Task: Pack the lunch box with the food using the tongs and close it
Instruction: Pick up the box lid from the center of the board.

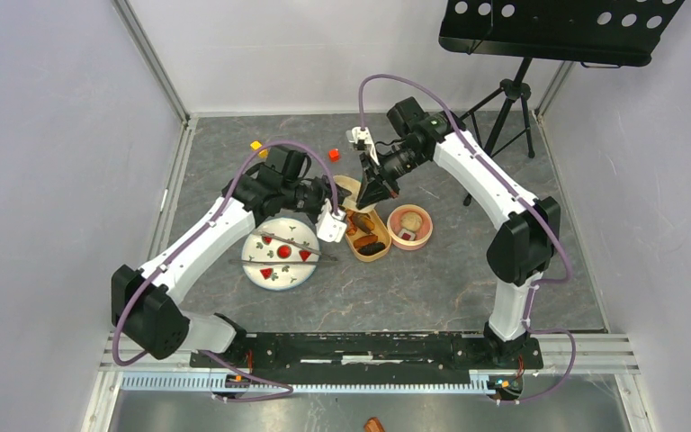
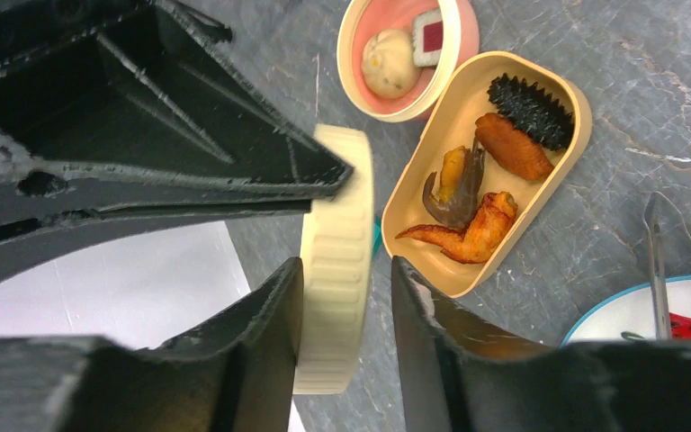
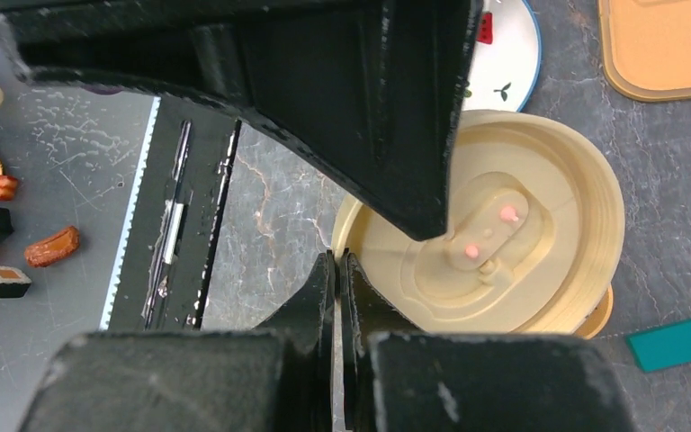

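Observation:
A cream round lid (image 3: 504, 243) hangs tilted above the table, and my right gripper (image 3: 337, 270) is shut on its rim. In the left wrist view the lid (image 2: 335, 216) is edge-on. My left gripper (image 2: 346, 268) straddles its rim: one finger touches it and a gap shows at the other. The oblong tan lunch box tray (image 2: 414, 180) holds a dark ridged piece (image 2: 531, 108) and orange-brown fried chunks (image 2: 513, 146). Beside it, a round pink-lined bowl (image 2: 351, 54) holds a pale rice ball (image 2: 389, 63). The tongs (image 1: 288, 259) lie across the plate (image 1: 254, 272) among red wedges (image 1: 283, 251).
An orange oblong lid (image 3: 661, 45) lies flat near the plate. A teal block (image 3: 673, 344) sits by the round lid. Yellow (image 1: 257, 146) and red (image 1: 334, 154) cubes lie at the back. A black tripod (image 1: 513, 99) stands at the back right. Spare food (image 3: 52, 245) lies beyond the near rail.

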{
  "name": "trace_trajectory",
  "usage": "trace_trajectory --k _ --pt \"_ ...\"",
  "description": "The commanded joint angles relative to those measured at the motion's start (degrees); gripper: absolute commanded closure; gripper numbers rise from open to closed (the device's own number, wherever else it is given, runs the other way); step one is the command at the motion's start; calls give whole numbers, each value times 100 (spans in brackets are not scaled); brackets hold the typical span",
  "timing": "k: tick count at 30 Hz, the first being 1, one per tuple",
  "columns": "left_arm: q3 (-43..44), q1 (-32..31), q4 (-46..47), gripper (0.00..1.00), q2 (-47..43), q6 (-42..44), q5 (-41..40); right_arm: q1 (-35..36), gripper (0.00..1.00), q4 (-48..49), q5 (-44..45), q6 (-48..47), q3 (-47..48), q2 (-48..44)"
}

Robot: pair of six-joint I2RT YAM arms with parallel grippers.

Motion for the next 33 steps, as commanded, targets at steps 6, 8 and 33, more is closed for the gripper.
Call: trace_trajectory --k 6,8,33 --pt "104 47 1050 90 -48 -1666 -451 -142 57 410 -253 780 551 33" --pt "166 145 1351 97 -20 -2537 -496 -433 45 1157 -319 1568 523 -52" --pt "462 1773 5027 98 630 -11524 843 -685 32 6487 1454 3438 -2091 -2019"
